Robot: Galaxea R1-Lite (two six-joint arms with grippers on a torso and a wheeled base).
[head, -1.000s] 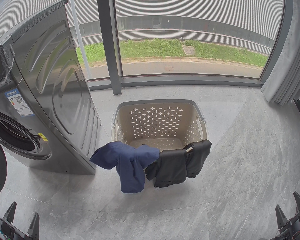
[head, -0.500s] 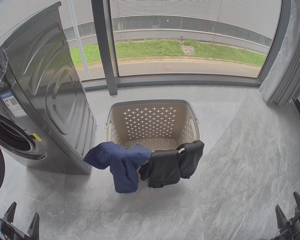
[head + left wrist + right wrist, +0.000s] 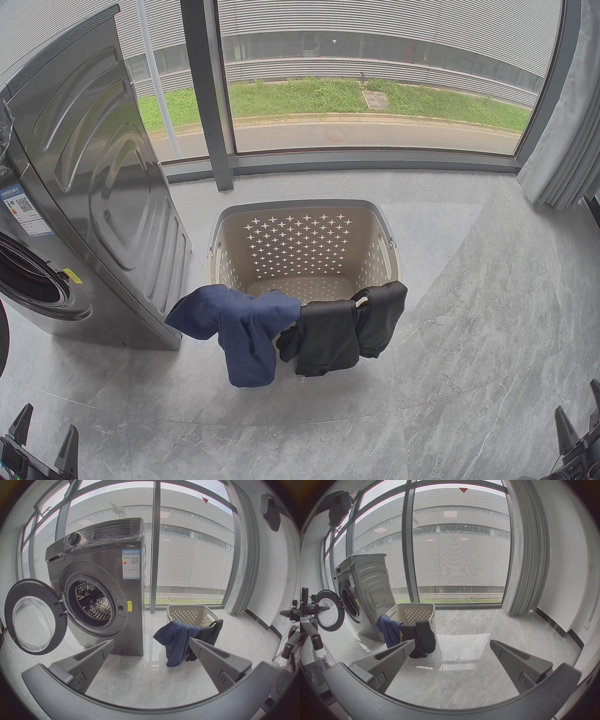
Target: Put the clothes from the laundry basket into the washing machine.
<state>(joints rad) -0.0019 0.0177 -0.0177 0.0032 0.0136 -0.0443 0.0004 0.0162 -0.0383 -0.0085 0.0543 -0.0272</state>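
The washing machine (image 3: 94, 187) stands on the floor (image 3: 475, 287) at the left, its round door (image 3: 34, 617) swung wide and the drum (image 3: 92, 600) open to receive. The left gripper (image 3: 49, 425) hangs low at the near left, fingers spread apart and holding nothing. Right of the machine sits the laundry basket (image 3: 300, 205), and both garments are draped over its near rim – the blue garment (image 3: 247, 331) at the near left corner, spilling down the outside wall, the black garment (image 3: 337, 331) just beside it toward the near right corner, the two touching where they meet. The right gripper (image 3: 576, 403) waits at the near right, also parted and empty, well apart from the basket. The step in hand looks like the first pick. The blue piece is likely the better start for the left arm, being nearer the drum: come down on the bunched fold atop the rim, pinch cloth only – not the plastic edge – and lift straight up, so the hanging tail clears the basket without dragging the black piece along.
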